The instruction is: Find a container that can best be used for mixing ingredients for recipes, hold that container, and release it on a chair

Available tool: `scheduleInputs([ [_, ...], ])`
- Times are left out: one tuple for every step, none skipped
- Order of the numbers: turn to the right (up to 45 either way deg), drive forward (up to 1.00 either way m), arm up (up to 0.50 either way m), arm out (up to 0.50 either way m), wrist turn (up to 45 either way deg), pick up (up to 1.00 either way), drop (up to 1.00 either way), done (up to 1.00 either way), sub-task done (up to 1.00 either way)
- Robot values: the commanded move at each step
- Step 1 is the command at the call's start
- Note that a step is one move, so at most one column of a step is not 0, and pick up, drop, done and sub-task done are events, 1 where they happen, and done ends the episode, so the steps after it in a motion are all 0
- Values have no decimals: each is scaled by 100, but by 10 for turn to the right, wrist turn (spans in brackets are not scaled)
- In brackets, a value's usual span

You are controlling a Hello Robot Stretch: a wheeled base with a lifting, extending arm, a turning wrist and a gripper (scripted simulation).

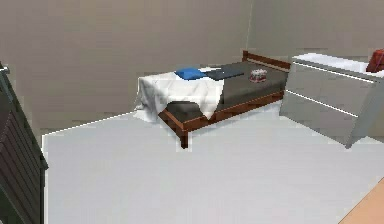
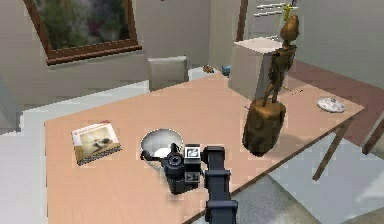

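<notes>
A white bowl [image 2: 158, 146] rests on the wooden table [image 2: 200, 110] in the arm side view, near its front edge. My gripper [image 2: 177, 166] is right beside the bowl, at the end of the dark arm [image 2: 217, 192] that rises from the bottom edge. With the bowl on the table at the gripper's far end, I cannot tell whether it holds anything. A grey chair [image 2: 168, 70] stands at the table's far side, its back showing above the tabletop.
On the table lie a book [image 2: 97, 141], a tall wooden statue [image 2: 268, 110], a pale box [image 2: 257, 64] and a small plate [image 2: 331, 104]. A window [image 2: 85, 27] is behind. The forward view has a bed [image 1: 215, 90], a white dresser [image 1: 330, 95] and open grey floor [image 1: 200, 170].
</notes>
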Motion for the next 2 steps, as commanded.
scheduleInputs([
  [0,0,18,0,0,0,0,0,0],
  [0,0,0,0,-450,0,0,0,0],
])
